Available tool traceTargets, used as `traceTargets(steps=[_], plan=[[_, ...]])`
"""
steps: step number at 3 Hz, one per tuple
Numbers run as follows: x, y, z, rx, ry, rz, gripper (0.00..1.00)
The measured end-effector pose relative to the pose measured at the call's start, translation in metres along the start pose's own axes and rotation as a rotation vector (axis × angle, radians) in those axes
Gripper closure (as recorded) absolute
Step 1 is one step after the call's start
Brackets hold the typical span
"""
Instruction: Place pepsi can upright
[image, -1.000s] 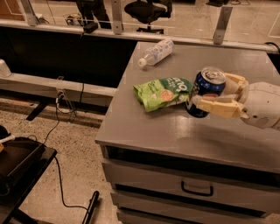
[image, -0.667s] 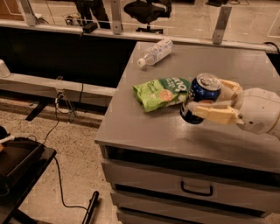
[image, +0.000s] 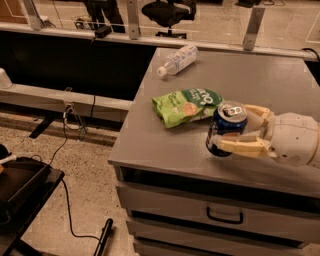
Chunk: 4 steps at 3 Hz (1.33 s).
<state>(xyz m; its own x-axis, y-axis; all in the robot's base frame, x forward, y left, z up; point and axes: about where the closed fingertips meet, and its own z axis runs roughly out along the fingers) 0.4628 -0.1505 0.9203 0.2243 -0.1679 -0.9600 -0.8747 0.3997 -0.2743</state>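
The pepsi can (image: 226, 129) is dark blue with a silver top. It stands close to upright, leaning slightly, near the front of the grey cabinet top (image: 165, 150). My gripper (image: 231, 131) reaches in from the right and its cream fingers (image: 243, 147) are shut on the can, one in front and one behind it. I cannot tell whether the can's base touches the surface.
A green snack bag (image: 186, 105) lies just left of the can. A clear plastic bottle (image: 177, 59) lies on its side at the back of the top. The cabinet has drawers (image: 225, 216) below. Cables are on the floor at left, and a dark tray is on a black table there.
The gripper has moved the can a little toward the front edge and away from the snack bag, and lowered it. The can now stands more upright.
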Motion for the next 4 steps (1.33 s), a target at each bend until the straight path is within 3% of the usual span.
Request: traceTargets(steps=[1,2,4], plan=[[0.011,0.0055,0.0008,-0.001,0.034,-0.011,1.0],[0.0152,0.0067,0.0015,-0.009,0.048,0.005,0.82],[0.0166,0.0094,0.0029,-0.031,0.047,0.04,0.35]])
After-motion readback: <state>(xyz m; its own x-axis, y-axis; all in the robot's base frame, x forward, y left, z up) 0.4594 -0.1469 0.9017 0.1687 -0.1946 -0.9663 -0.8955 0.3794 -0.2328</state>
